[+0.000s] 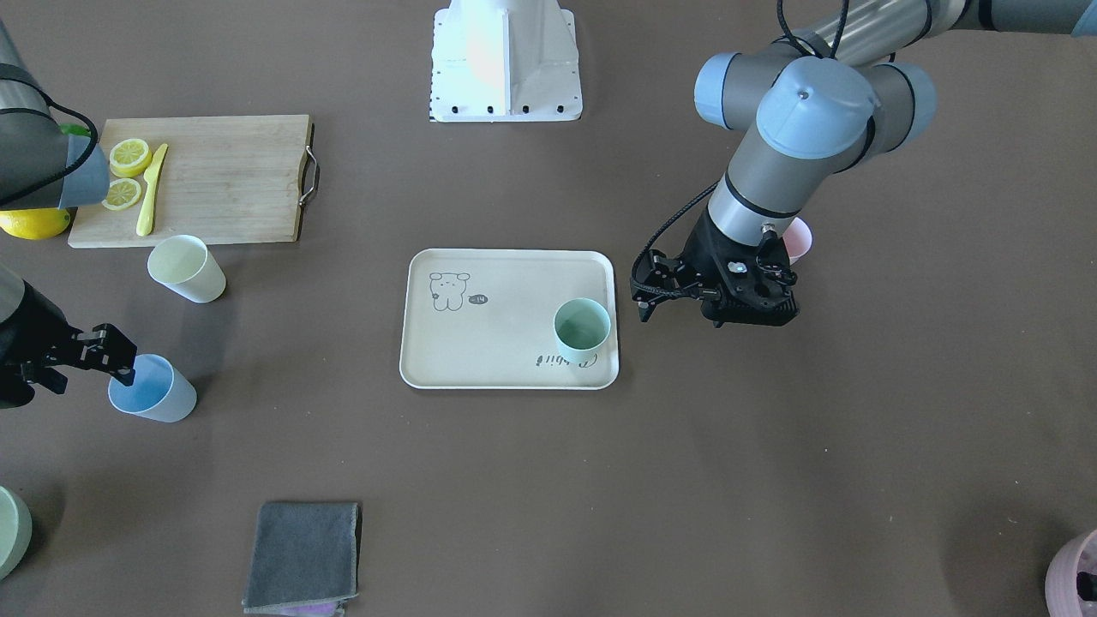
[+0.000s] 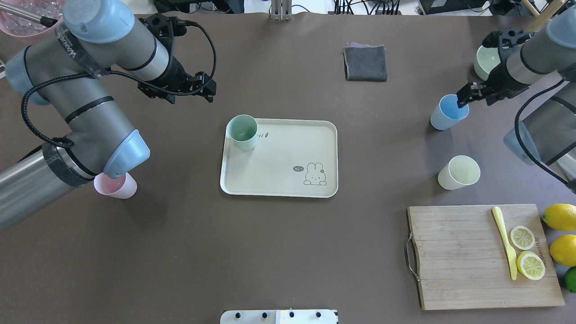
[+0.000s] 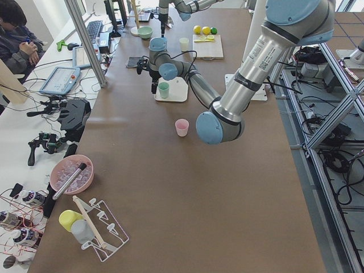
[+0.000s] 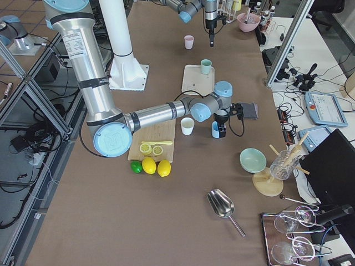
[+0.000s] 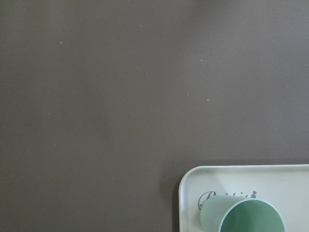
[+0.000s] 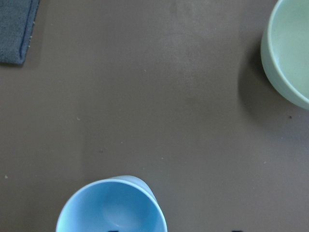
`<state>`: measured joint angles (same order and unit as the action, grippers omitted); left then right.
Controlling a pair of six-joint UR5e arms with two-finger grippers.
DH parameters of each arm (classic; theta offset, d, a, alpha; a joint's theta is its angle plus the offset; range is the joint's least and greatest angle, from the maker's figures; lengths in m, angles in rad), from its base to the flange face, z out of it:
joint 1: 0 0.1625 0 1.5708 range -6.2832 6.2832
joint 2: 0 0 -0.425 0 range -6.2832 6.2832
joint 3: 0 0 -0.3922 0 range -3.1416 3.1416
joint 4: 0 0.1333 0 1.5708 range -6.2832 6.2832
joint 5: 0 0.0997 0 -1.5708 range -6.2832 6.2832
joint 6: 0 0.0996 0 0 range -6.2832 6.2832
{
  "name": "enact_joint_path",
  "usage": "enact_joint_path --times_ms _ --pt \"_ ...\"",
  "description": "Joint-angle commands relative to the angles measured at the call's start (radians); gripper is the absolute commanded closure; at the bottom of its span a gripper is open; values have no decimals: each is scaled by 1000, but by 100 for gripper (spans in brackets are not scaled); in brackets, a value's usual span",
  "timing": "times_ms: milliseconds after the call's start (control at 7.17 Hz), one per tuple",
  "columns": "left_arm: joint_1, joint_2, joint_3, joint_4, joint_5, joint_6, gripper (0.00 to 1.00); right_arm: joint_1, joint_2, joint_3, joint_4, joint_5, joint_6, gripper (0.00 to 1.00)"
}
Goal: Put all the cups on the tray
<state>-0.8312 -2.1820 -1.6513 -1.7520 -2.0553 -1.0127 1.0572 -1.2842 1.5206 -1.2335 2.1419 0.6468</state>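
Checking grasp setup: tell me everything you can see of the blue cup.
The blue cup is a small, matte, handleless tumbler, narrower at the base. It is empty and stands upright on the brown table, off the tray. The right end effector sits at its rim, jaws open, one finger seemingly inside; contact is unclear.

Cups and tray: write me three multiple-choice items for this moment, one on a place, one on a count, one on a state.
1. Where is the pink cup? A: on the tray. B: on the cutting board. C: on the table, off the tray.
2. How many cups stand on the tray? A: one. B: two. C: three.
3. The left end effector is: A: holding the pink cup. B: holding nothing. C: holding the blue cup.

Answers:
C, it stands on bare table well apart from the tray.
A, only the mint green cup is on it.
B, it hangs above bare table, apart from every cup.
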Motion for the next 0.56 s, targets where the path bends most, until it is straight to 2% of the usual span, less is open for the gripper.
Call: enact_joint_path --times_ms 0,140,419 --pt "-2 2 1 0 3 5 2 -16 -1 -14 11 0 17 79" --pt "-2 2 1 0 4 5 2 -16 -3 -5 12 4 17 100" --pt "-3 1 1 0 3 5 2 -17 6 0 12 6 25 100"
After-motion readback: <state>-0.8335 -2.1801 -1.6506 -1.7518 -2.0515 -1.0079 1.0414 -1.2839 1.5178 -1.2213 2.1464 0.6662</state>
